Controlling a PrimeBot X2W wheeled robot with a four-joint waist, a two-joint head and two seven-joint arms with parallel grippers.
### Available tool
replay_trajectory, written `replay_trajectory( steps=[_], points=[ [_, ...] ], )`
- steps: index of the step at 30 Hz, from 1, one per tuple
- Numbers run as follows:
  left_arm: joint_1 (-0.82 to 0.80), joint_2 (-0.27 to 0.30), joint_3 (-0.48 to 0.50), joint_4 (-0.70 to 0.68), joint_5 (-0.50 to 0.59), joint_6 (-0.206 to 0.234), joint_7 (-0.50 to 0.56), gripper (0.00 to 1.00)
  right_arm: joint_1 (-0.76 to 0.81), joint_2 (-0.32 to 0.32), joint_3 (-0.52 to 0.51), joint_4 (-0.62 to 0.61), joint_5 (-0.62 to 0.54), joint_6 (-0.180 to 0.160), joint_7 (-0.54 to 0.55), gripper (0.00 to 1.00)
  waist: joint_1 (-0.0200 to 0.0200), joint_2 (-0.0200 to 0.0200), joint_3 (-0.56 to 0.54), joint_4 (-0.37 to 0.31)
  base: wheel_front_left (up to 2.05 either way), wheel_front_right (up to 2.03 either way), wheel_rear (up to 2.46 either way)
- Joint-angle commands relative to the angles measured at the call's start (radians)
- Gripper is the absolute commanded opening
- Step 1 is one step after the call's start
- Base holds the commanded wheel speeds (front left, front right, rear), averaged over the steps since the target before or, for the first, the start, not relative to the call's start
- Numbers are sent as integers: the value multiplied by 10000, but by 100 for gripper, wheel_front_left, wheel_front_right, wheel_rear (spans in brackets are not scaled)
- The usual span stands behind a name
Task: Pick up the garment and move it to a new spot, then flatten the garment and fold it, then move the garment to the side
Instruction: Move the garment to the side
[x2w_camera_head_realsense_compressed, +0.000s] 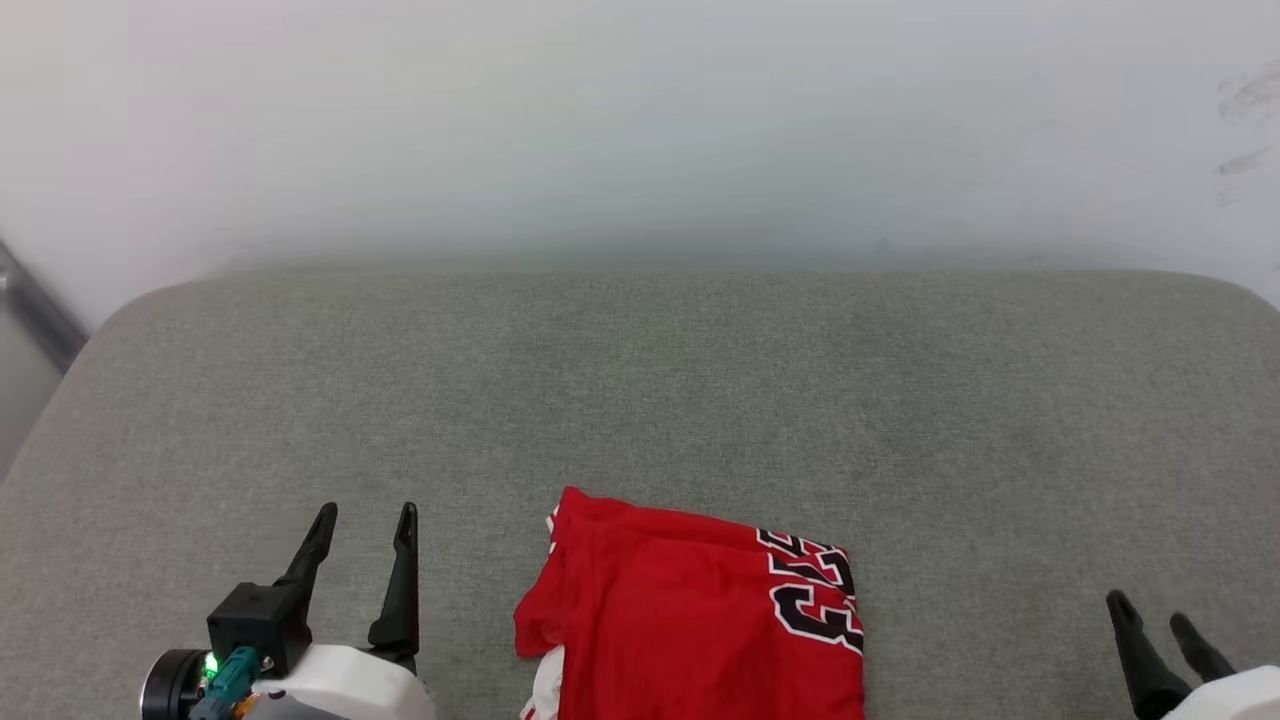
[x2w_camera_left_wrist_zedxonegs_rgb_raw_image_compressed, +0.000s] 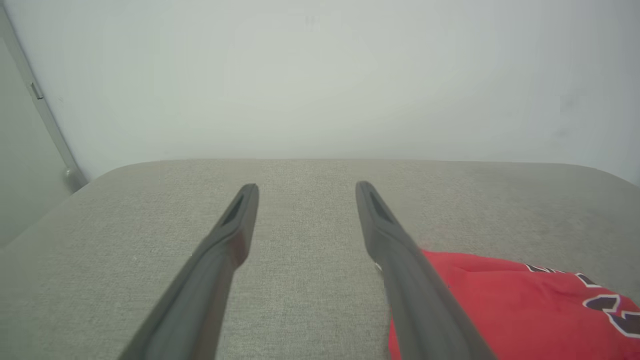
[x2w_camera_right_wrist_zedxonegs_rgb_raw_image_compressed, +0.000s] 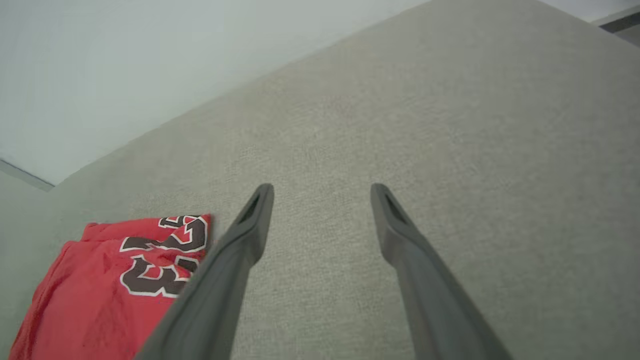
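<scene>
At lower left, left claw (x2w_camera_head_realsense_compressed: 366, 514) hovered spread wide and empty. On the grey surface (x2w_camera_head_realsense_compressed: 640, 380), near its front edge, the garment (x2w_camera_head_realsense_compressed: 680, 620) lay folded compact, seemingly ready for moving aside. Right claw (x2w_camera_head_realsense_compressed: 1150, 610) sat parted, empty, well clear of it, probably sparing the folds.

Garment (x2w_camera_head_realsense_compressed: 680, 620): bright red, plain over most of its cloth. Numerals (x2w_camera_head_realsense_compressed: 815, 600) at its right edge: black, outlined in white. White cloth (x2w_camera_head_realsense_compressed: 545, 690) shows at its lower left edge. Cushion (x2w_camera_head_realsense_compressed: 640, 380) beneath: grey-green, finely flecked weave, uniform throughout. Wall (x2w_camera_head_realsense_compressed: 640, 120) behind: pale whitish grey, unpatterned, with faint darker scuffs (x2w_camera_head_realsense_compressed: 1245, 100) at upper right. Left gripper (x2w_camera_head_realsense_compressed: 367, 512): black fingers on a black block, white casing behind, one green light (x2w_camera_head_realsense_compressed: 211, 662), a teal connector (x2w_camera_head_realsense_compressed: 232, 675). Right gripper (x2w_camera_head_realsense_compressed: 1148, 610): black fingers, white casing. Both grippers' fingers read dark grey in the wrist views.
</scene>
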Motion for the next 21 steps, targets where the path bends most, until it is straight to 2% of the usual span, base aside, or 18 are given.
replay_trajectory(
  steps=[1, 7, 10, 13, 17, 21],
  points=[
    [-113, -41, 85, 18, 27, -22, -47, 100, -264, 18, -398, 557, 408, 1, 651, 100, 1, 0, 45, 80, 0, 0, 0],
    [-190, -81, 143, 70, 65, -55, -47, 100, -911, 8, -1211, 2420, 1679, 0, 3378, 100, 1, 0, 194, 303, 0, 0, 0],
    [-298, -108, 70, 99, 92, -111, -44, 100, -1229, 16, -1271, 3323, 2600, 1, 4571, 100, 1, 0, 316, 496, 0, 0, 0],
    [-526, -117, 27, 99, 156, -192, -37, 100, -1547, 43, -901, 4172, 3703, 0, 5162, 100, 1, 0, 571, 682, 0, 0, 0],
    [-734, -160, -21, 142, 187, -292, -38, 100, -2143, 71, 107, 5133, 5602, -8, 5343, 100, 1, 0, 869, 876, 0, 0, 0],
    [-890, -205, -25, 216, 210, -357, -41, 100, -2693, 50, 1279, 5467, 6985, -7, 5240, 100, 1, 0, 1046, 1016, 0, 0, 0]
  ],
)
